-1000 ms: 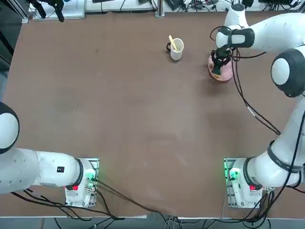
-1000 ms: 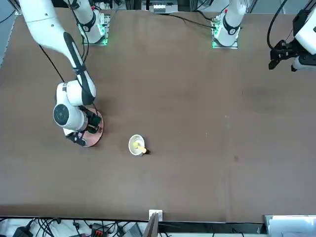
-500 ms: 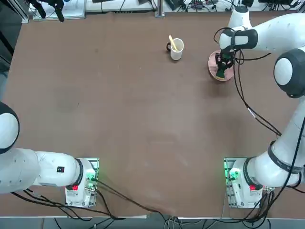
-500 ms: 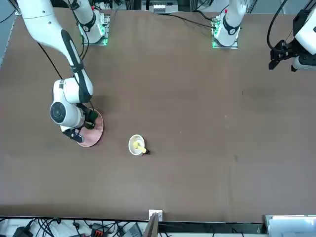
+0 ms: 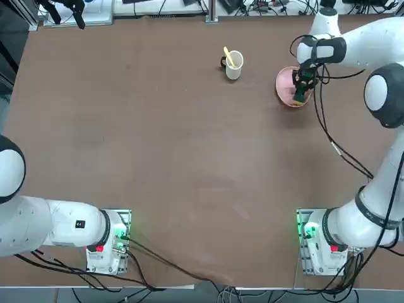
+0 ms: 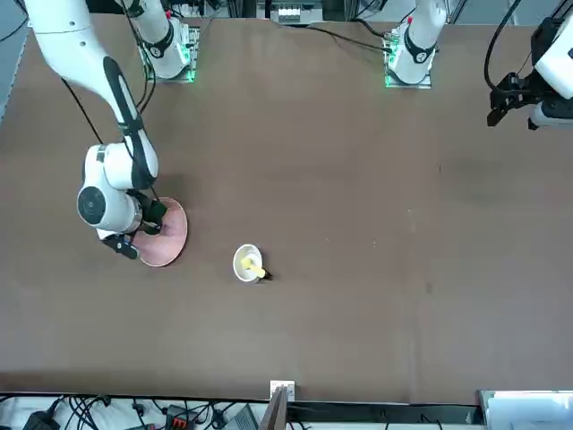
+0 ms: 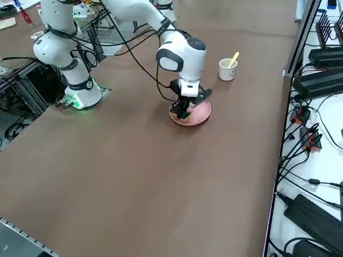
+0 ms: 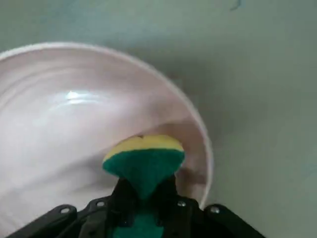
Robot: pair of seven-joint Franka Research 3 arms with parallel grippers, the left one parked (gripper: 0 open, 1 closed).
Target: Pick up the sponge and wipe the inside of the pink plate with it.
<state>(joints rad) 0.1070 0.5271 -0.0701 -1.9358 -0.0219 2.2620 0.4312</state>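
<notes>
The pink plate [image 5: 285, 86] lies at the far right of the table, to the right of the mug. My right gripper [image 5: 302, 87] points down into the plate, shut on the sponge [image 8: 143, 161]. In the wrist view the sponge's yellow base presses on the plate's inner surface [image 8: 74, 114] close to the rim, with the green layer squeezed between the black fingers [image 8: 124, 196]. From the right side, the gripper [image 7: 185, 111] stands over the near part of the plate [image 7: 201, 112], and a bit of green sponge [image 7: 185, 114] shows. In the front view the wrist hides most of the gripper over the plate [image 6: 172, 236].
A white mug [image 5: 233, 64] with a yellow stick in it stands left of the plate, also visible in the front view [image 6: 248, 262] and the right side view [image 7: 228, 69]. The table's far edge and cables run just beyond the plate.
My right gripper has slid the sponge across the plate towards the robot's right, from the plate's middle to near its right rim. The mug has not moved.
</notes>
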